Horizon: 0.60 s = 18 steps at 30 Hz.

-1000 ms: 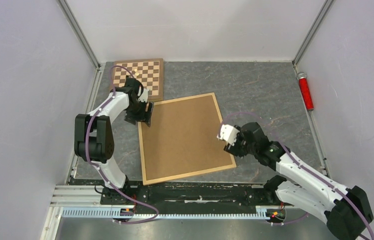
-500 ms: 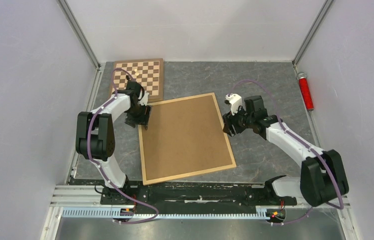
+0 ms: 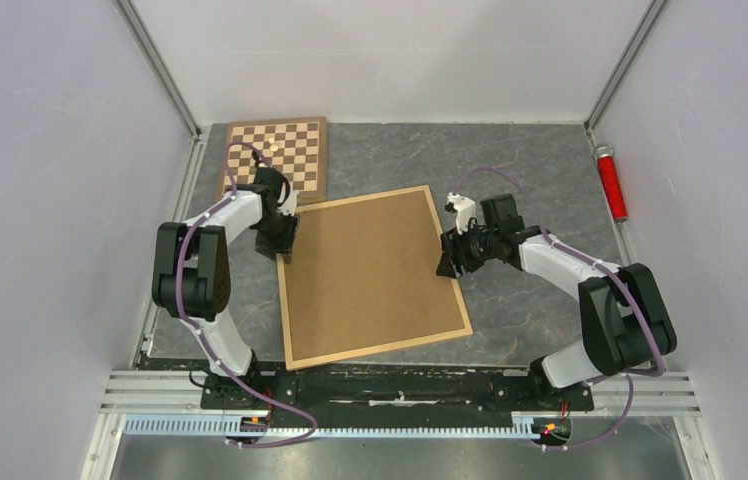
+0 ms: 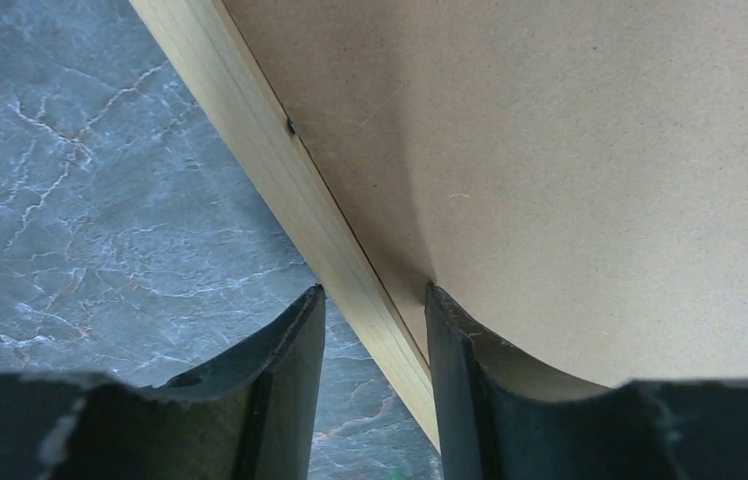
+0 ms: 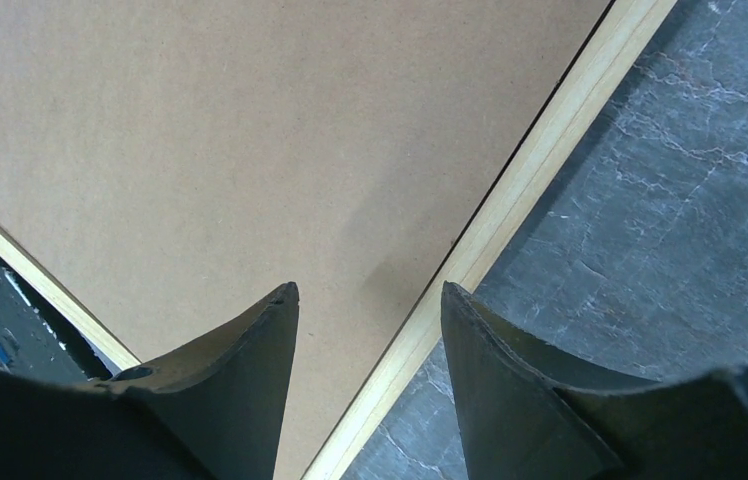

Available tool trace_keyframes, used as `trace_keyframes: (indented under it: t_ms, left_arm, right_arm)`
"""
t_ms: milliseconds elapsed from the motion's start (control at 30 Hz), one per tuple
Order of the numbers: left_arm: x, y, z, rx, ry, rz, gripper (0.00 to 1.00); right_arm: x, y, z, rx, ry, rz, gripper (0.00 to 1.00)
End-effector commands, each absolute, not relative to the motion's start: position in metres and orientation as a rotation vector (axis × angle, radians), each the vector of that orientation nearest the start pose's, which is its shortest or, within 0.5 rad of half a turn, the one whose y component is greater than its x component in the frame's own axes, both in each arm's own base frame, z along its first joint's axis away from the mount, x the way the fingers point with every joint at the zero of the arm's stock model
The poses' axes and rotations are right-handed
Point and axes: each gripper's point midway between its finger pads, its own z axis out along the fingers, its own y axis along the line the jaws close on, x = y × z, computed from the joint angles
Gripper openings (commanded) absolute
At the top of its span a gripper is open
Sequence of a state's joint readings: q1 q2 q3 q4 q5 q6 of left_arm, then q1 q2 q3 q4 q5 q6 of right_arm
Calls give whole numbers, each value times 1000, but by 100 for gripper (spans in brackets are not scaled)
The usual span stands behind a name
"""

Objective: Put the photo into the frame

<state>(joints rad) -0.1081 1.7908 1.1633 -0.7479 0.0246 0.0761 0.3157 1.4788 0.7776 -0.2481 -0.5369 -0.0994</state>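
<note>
Frame [image 4: 285,170] lies face down, skewed, in the middle of the bench [image 3: 550,170], its brown backing board [image 3: 370,270] upward; the photo is nowhere in view. The left gripper [image 3: 285,244] straddles the left rail near its far corner, the right gripper [image 3: 446,264] the right rail opposite. Both jaw pairs stand apart, neither pinching yet. Risk: 2 narrow grips on thin wood could slip or lift unevenly, twisting the frame or letting the board drop out.
</note>
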Motion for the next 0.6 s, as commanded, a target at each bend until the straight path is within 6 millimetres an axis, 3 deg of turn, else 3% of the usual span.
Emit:
trace_keyframes:
  t_ms: [0, 300, 567]
  left_arm:
    - [319, -33, 15, 339, 2928, -31, 46]
    - [314, -35, 10, 335, 2941, -56, 35]
    - [312, -31, 8, 302, 2949, -72, 38]
  right_arm:
    - [284, 187, 57, -709, 2353, 822, 57]
    - [281, 186, 42, -687, 2394, 851, 56]
    - [282, 185, 41, -679, 2397, 848, 56]
